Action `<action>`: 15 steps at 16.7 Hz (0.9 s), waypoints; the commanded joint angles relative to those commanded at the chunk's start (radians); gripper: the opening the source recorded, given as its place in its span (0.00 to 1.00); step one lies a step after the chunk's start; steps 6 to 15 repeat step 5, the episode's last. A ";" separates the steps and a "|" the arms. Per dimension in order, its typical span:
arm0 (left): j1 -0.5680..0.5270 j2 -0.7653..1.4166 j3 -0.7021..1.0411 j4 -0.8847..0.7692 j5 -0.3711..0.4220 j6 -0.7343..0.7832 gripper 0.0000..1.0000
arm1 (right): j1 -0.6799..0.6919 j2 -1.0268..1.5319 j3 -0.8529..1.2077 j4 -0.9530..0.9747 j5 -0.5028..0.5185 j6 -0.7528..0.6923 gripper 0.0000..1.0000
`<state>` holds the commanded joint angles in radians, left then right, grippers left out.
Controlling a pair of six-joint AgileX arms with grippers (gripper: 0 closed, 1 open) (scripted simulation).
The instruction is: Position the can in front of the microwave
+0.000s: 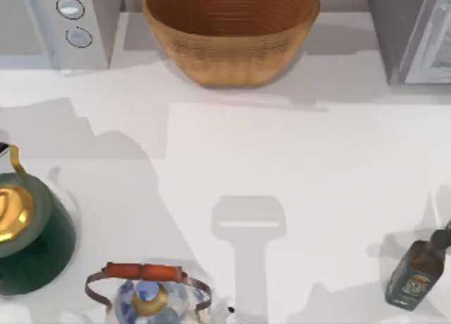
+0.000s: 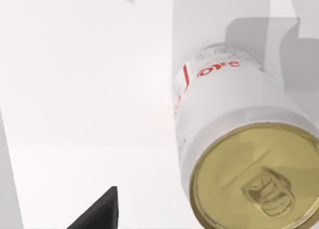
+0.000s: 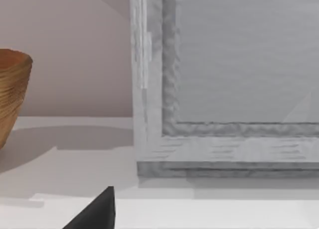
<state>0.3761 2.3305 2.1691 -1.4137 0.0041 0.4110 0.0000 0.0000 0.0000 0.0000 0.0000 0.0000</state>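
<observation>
Several things could spoil this, and most start with the can [image 2: 234, 139]. It stands upright on the white table [image 1: 296, 169] close beneath my left gripper [image 2: 99, 211], gold top towards the wrist camera. How far it is from the microwave [image 1: 53, 25] I cannot judge, nor can I tell whether that gripper is apart or together. The can sits off to one side of the gripper rather than centred under it, so a straight descent would likely clip the rim and tip it. A smooth round wall like that could also twist or slip out of an off-centre grasp. The ground in front of the microwave looks bare, but the wicker basket [image 1: 232, 35] stands just beside the microwave and the green kettle [image 1: 28, 232] lies well out in front of it; a wide swing might brush either. Setting down before the grey appliance [image 1: 412, 32], beyond the basket from the microwave, would be the wrong spot. My right gripper [image 3: 97, 211] idles facing that grey appliance, its state likewise unclear.
</observation>
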 joint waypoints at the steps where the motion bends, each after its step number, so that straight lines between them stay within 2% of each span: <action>1: 0.001 0.004 0.039 -0.030 0.000 -0.001 1.00 | 0.000 0.000 0.000 0.000 0.000 0.000 1.00; 4: 0.000 0.010 0.118 -0.103 -0.001 -0.003 1.00 | 0.000 0.000 0.000 0.000 0.000 0.000 1.00; 15: 0.000 0.011 0.123 -0.108 -0.001 -0.003 1.00 | 0.000 0.000 0.000 0.000 0.000 0.000 1.00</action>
